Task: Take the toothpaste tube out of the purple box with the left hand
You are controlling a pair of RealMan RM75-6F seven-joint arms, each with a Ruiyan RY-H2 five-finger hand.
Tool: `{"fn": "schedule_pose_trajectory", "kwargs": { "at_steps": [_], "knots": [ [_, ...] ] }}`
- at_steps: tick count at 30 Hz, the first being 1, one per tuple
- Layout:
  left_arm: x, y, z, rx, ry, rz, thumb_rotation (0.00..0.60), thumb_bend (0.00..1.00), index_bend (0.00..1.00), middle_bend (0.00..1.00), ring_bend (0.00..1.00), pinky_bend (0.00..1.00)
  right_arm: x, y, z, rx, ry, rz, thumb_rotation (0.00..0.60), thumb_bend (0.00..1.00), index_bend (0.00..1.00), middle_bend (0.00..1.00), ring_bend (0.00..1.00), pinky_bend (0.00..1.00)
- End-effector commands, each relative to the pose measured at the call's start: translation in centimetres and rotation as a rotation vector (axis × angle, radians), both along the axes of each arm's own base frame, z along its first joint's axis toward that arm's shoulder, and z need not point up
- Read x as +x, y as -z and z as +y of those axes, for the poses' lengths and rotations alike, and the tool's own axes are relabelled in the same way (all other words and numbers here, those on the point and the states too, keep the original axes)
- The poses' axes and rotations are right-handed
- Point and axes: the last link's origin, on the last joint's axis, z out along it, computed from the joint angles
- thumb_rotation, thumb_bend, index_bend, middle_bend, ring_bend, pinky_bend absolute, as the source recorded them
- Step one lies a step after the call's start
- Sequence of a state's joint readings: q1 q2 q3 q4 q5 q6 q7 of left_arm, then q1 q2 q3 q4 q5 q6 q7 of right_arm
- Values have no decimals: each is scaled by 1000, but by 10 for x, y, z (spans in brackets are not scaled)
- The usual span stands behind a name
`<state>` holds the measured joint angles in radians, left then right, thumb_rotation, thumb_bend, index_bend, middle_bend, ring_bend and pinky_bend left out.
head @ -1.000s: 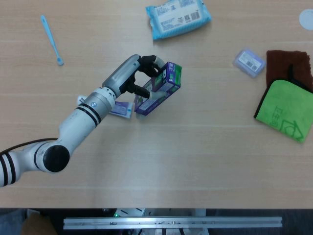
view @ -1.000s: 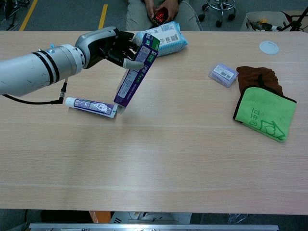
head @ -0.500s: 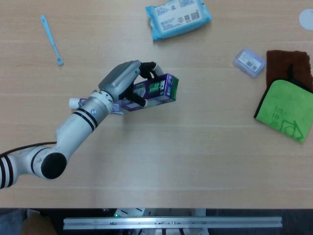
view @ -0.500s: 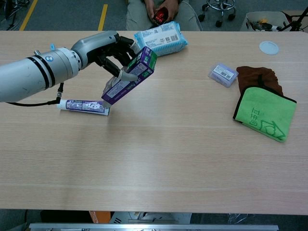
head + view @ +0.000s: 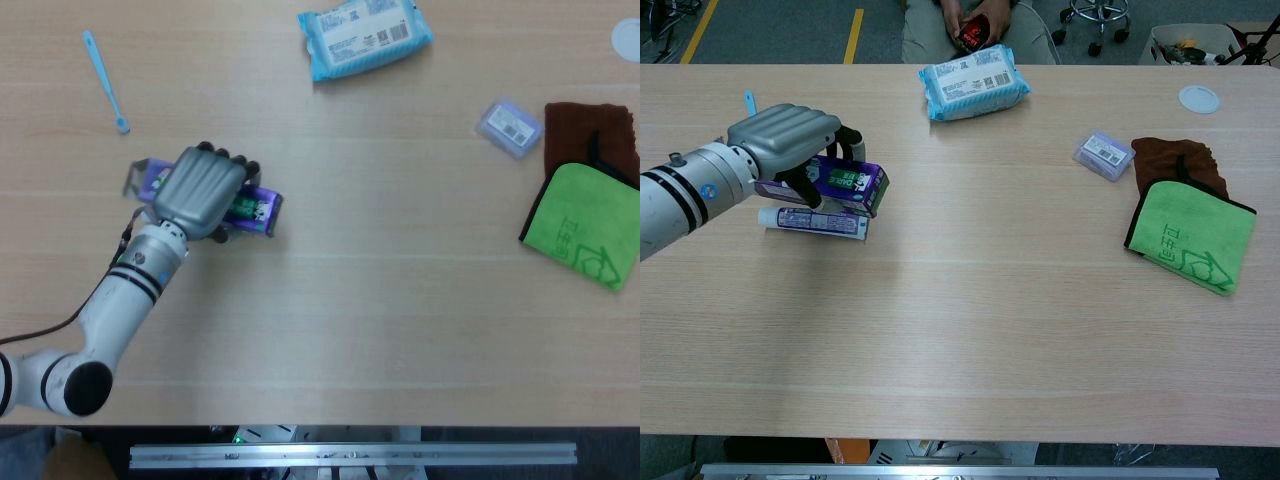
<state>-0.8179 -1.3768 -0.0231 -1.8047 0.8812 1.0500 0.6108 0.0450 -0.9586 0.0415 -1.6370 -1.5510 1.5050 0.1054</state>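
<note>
While palm-down, left hand (image 5: 790, 140) grips purple box (image 5: 845, 184) – toothpaste tube (image 5: 815, 221) on table just below.

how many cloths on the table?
2, both at the right edge: a green cloth lying partly over a brown cloth behind it. Any more under them would be hidden.

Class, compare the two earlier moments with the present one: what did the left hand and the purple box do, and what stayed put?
The left hand, still gripping the purple box, swung it from tilted on end to lying flat and carried it leftward, down beside the toothpaste tube. The tube, already out of the box, shifted slightly left on the table. The wipes pack, toothbrush and green cloth stayed put.
</note>
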Motion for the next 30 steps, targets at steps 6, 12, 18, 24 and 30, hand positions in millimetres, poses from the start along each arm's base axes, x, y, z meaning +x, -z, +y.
{"fn": "schedule_pose_trajectory", "kwargs": {
  "at_steps": [6,12,18,24,30],
  "knots": [
    [-22,-1,-24,35,-46,143,600,209,446,501,369,310,-1,1,0,3,0,-5,600,259,390,428,434,459],
    [-32,-1,-35,9,-110,187,600,209,439,499,369,310,-3,2,-1,5,4,-7,600,259,389,428,434,458],
    [-40,0,-42,-23,-171,171,600,209,431,495,368,310,-2,3,-2,10,0,-8,600,259,389,428,434,459],
    [-44,5,-46,-46,-202,127,600,209,355,458,347,300,-2,4,-3,12,1,-6,600,259,388,428,434,458],
    [-52,12,-49,-80,-230,123,600,209,237,348,243,282,-1,2,-2,7,0,-3,600,259,388,428,434,458]
  ]
}}
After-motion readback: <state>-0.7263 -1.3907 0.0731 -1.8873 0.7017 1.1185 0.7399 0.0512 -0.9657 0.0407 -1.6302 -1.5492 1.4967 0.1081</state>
